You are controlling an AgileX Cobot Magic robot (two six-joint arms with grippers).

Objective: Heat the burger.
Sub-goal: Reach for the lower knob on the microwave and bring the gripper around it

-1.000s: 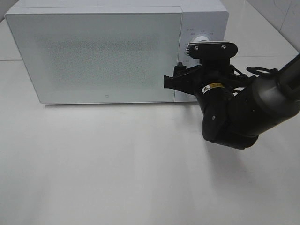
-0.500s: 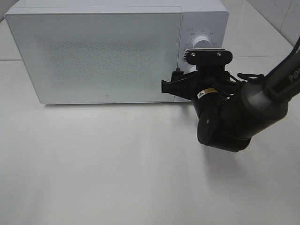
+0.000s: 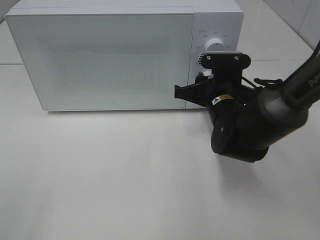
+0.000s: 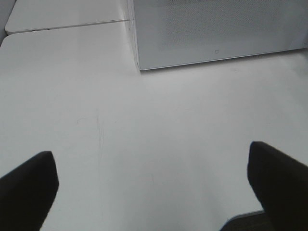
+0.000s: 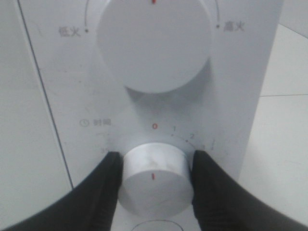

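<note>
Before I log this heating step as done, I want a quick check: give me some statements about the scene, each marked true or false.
The microwave door is closed. True.
The right gripper has its jaws on the upper knob. False: they clamp the lower timer knob; the upper knob is untouched.
The burger lies in plain view outside the door. False: no burger shows in any view.
The left gripper is open and holds nothing. True.
</note>
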